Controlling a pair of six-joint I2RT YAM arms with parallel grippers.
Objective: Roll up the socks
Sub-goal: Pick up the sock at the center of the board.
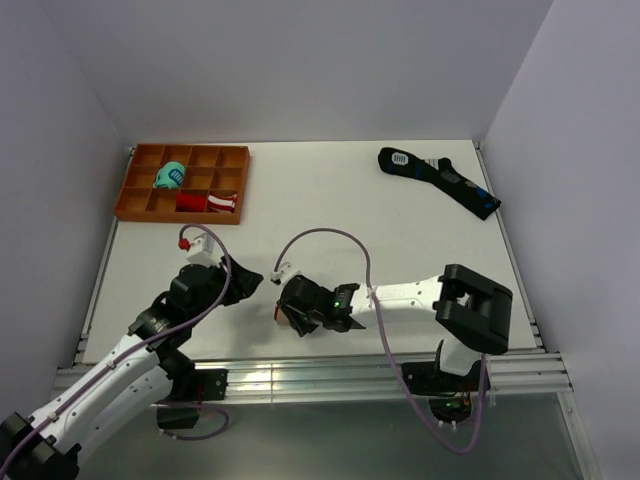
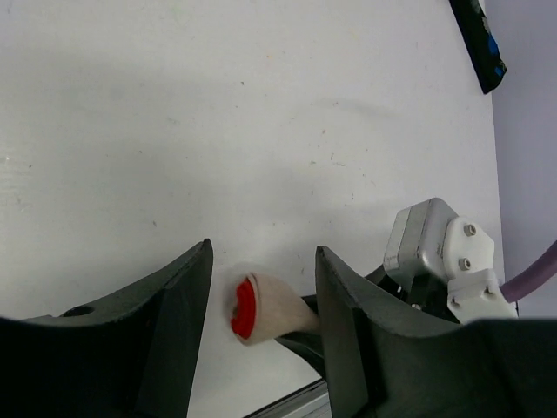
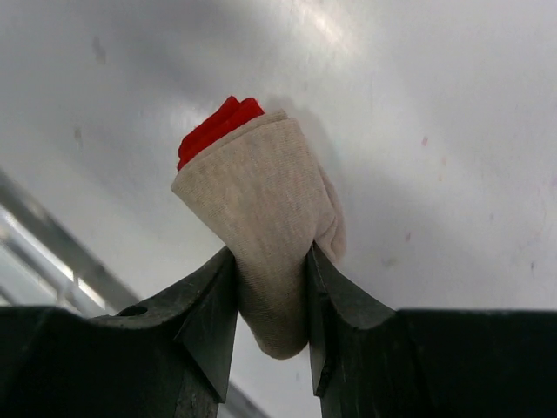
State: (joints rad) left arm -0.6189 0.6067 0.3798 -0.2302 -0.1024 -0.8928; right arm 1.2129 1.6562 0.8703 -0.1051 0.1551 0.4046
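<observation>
One small beige roll, the socks (image 3: 261,218), shows a red end at its top and sits pinched in the right claw (image 3: 271,261). That claw's fingers are clamped on the roll's lower half, close over the counter (image 3: 418,104). Just beside it the left claw (image 2: 263,252) stands apart and holds nothing; the roll shows beyond the gap, touching neither finger. The knit looks light, soft and springy, likely to squash under pressure and to unwind if let go loosely. The best hold is probably across the thick middle, pressing all layers together, not the red tip. A black sock (image 1: 440,180) lies well beyond the right claw.
</observation>
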